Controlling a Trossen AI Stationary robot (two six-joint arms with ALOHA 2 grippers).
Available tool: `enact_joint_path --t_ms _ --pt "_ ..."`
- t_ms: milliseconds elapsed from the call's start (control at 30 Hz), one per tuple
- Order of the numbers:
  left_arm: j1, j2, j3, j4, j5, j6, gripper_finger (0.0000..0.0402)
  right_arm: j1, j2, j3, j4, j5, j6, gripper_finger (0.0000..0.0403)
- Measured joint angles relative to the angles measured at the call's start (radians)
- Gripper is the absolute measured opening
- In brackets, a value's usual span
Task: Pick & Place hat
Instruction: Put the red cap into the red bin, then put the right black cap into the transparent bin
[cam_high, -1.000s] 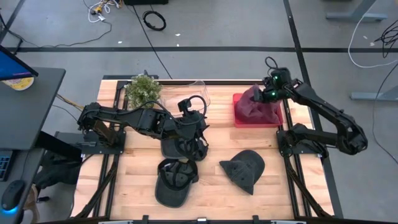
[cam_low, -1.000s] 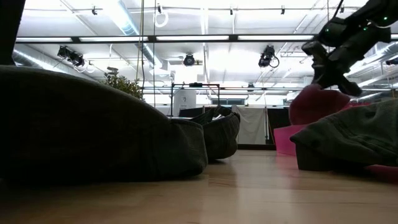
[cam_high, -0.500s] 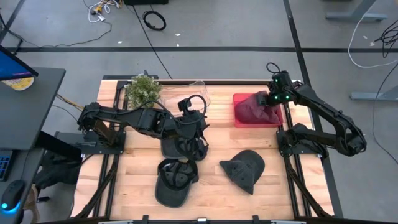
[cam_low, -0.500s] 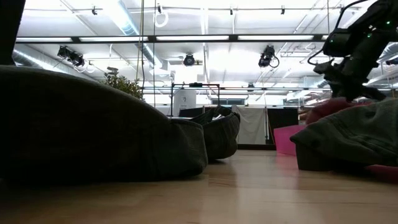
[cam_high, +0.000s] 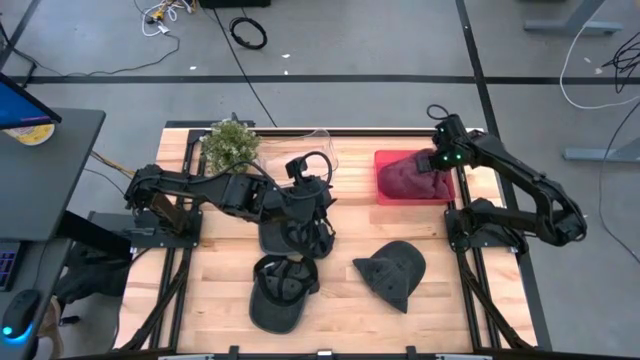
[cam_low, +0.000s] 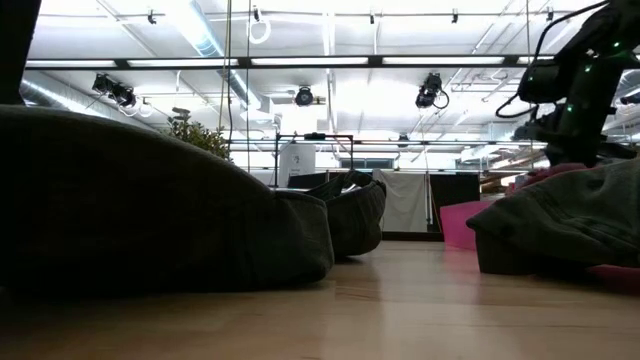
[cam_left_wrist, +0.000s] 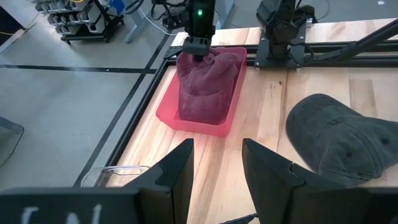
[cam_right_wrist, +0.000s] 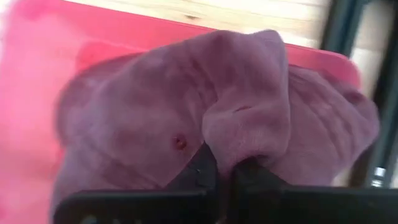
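maroon hat in the red bin

my right gripper (cam_high: 432, 163) is pinched on the maroon hat (cam_high: 410, 176), which sits in the red bin (cam_high: 384, 193); my left gripper (cam_high: 303, 238) hangs half open above a dark cap (cam_high: 290, 238).

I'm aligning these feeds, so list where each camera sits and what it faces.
High: overhead, straight down; both arms, maroon hat in red tray.
Low: table height, across dark caps.
Left wrist: past own open fingers to tray.
Right wrist: right end effector pinching the hat.
Shared: high and wrist views show the hat.
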Motion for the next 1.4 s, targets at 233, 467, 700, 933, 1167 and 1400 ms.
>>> enact_joint_path --t_ms 233,467,700,933,1167,1400 --pt "0.000 0.000 0.000 0.000 0.000 0.003 0.0140 0.000 -0.009 0.001 -0.008 -0.065 0.019 0.0092" --pt "0.000 0.000 0.000 0.000 0.000 0.005 0.0140 0.000 -0.036 0.120 -0.153 -0.093 0.000 0.0234" --pt "0.005 0.000 0.000 -0.054 0.011 0.058 0.0140 0.000 -0.037 0.403 -0.331 -0.117 -0.050 0.0332" --pt "0.055 0.000 0.000 -0.334 0.140 0.038 0.0140 0.052 -0.082 0.585 -0.441 -0.445 -0.052 0.0329" --pt "0.071 0.000 0.000 -0.474 0.234 -0.109 0.0140 0.224 -0.278 0.486 -0.300 -0.442 0.185 0.0215" --pt "0.067 0.000 0.000 -0.461 0.370 -0.140 0.0140 0.382 -0.493 0.274 -0.037 -0.514 0.391 0.0023"
